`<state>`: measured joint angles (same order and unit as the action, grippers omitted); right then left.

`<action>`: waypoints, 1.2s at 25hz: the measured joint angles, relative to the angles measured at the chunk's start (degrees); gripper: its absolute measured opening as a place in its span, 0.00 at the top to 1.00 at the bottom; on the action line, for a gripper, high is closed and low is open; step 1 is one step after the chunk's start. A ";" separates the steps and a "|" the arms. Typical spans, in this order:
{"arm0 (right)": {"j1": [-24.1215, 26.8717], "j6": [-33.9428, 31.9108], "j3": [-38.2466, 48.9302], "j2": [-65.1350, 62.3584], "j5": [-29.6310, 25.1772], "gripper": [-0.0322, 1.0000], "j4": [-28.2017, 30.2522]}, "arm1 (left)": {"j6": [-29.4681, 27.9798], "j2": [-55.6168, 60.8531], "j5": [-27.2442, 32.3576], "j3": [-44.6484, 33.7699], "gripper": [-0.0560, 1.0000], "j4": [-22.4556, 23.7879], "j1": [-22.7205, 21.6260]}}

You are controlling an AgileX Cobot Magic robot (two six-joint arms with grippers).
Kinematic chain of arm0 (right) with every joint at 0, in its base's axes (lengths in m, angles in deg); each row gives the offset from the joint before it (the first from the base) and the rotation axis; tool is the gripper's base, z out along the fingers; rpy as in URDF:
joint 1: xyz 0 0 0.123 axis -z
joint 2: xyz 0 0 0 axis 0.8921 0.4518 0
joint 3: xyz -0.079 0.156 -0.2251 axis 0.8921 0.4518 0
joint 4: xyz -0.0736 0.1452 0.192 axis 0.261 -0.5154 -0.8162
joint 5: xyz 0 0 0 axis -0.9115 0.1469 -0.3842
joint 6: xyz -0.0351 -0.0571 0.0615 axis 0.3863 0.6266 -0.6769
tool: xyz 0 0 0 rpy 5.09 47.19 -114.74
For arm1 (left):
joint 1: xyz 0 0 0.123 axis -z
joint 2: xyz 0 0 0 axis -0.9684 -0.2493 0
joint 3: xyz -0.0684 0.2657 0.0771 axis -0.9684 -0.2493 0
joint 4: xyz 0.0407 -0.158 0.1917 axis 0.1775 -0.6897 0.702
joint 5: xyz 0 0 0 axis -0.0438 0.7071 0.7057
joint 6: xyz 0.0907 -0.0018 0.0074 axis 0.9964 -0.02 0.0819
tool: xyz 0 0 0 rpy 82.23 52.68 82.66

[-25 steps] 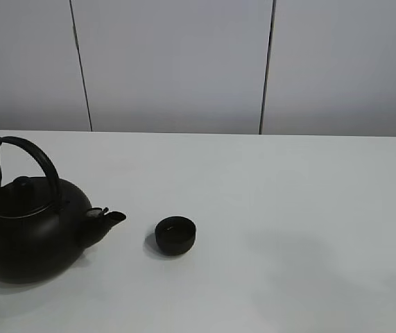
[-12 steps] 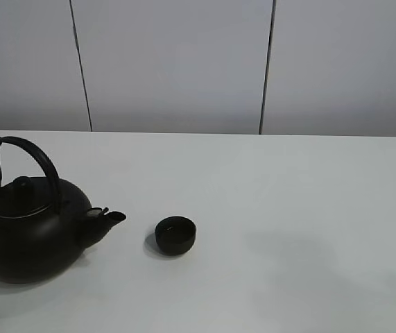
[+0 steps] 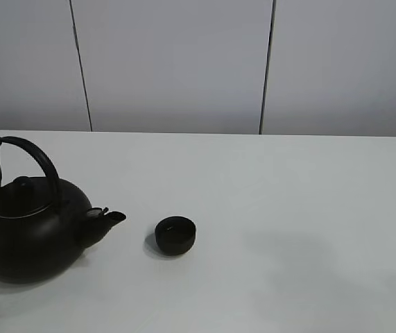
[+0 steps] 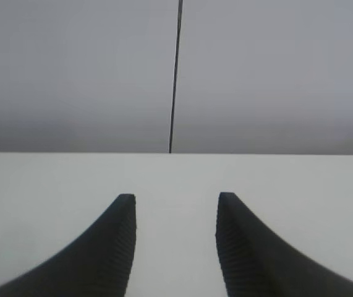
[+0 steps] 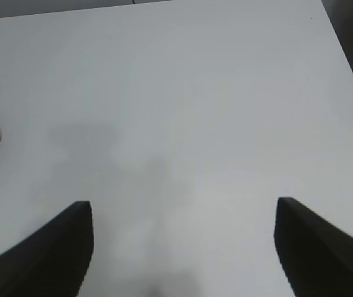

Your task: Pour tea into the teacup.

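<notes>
Illumination is even and diffuse from overhead. The surface (image 3: 288, 208) shows soft, faint shadows and no glare. The wrist views are slightly soft; the wall appears dim.

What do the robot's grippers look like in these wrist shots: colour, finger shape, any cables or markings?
Only the fingers show. The left gripper has two matte black fingers that curve inward from broad bases to blunt, squared tips, with fine ribbing along the inner faces. The right gripper has the same dark, curved, tapering fingers; any ribbing there is too dim to tell. No cables, labels or markings are visible.
</notes>
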<state>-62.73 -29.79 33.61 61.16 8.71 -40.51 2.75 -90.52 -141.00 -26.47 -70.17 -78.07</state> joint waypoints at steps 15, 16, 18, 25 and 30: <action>0.00 0.00 0.00 0.00 0.00 0.43 0.00 | -16.73 18.25 54.57 25.98 0.65 1.86 3.44; 0.00 0.00 0.00 0.00 0.11 0.43 0.00 | -16.77 19.45 58.86 27.66 0.65 0.82 3.89; 0.00 0.00 0.00 0.00 0.05 0.43 0.00 | -16.43 21.53 66.85 30.65 0.65 -1.13 4.38; 0.00 0.00 0.00 0.00 0.05 0.43 0.00 | -3.37 28.72 92.25 40.71 0.65 -4.41 3.11; 0.00 0.00 0.00 0.00 0.05 0.43 0.00 | 4.57 32.50 97.17 41.45 0.65 -4.46 -5.15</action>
<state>-62.73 -29.79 33.61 61.16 8.77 -40.51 7.32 -58.01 -43.83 14.99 -74.63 -83.23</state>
